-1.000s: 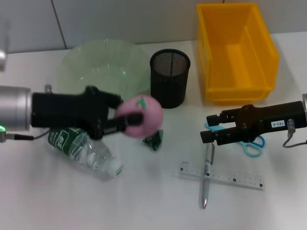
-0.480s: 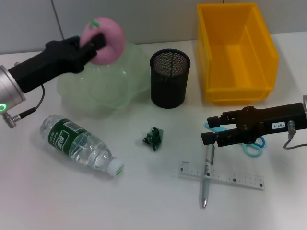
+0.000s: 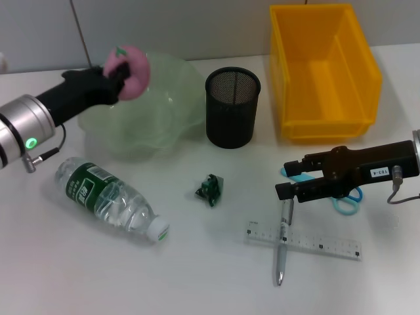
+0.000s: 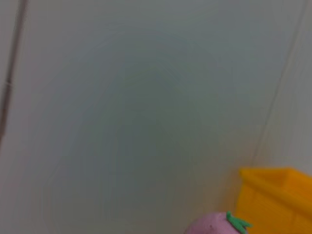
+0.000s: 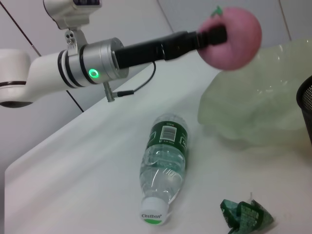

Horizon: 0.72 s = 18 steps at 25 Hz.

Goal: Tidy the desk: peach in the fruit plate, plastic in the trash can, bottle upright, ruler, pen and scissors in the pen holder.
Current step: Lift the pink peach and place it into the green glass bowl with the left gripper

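- Head view: left gripper, jaws clamped on the peach, holds it over the fruit plate near its far-left rim.
- Right gripper hovers above the pen; jaws wide open, empty.
- Right wrist view alone shows the peach raised clear of the plate.

The left hand is matte black, on a black forearm section that meets a brushed silver cylinder with a glowing green light, a thin dark cable looping off a small metal plug; behind it, glossy white housing. The right hand is black and boxy, with a white printed label, a silver cuff and a grey cable.
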Motion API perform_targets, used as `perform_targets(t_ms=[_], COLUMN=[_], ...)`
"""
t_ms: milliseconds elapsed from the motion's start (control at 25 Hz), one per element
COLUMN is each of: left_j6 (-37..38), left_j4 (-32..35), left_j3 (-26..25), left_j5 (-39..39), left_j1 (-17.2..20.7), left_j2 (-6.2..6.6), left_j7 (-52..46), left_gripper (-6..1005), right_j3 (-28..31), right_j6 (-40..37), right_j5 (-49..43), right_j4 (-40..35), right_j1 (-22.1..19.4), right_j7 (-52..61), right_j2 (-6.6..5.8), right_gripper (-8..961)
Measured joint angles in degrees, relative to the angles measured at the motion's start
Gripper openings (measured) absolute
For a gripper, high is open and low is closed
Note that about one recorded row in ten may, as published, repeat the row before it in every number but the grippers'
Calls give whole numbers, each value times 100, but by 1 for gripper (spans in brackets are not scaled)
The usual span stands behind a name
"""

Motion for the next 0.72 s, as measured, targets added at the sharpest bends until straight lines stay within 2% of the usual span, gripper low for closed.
perform_targets(t_ms=[80, 160, 360, 720], left_j6=[-22, -269, -389, -477], left_j4=[0, -8, 1, 26], left_j3=[50, 410, 504, 512], left_j5=[-2, -13, -15, -20], left_j1=[-4, -63, -77, -83], left_j2=[-1, -8, -10, -10], left_j7=[17, 80, 82, 84], left_gripper=[146, 152, 362, 562], right_j3=[0, -5, -75, -223], right_j6=[0, 0, 1, 72], right_j5=[-3, -3, -3, -3], right_j4=[0, 0, 0, 0], right_j1=[1, 3, 12, 38], right_j7=[-1, -2, -1, 31], right_j2=[2, 11, 25, 40], right_gripper=[753, 753, 753, 753])
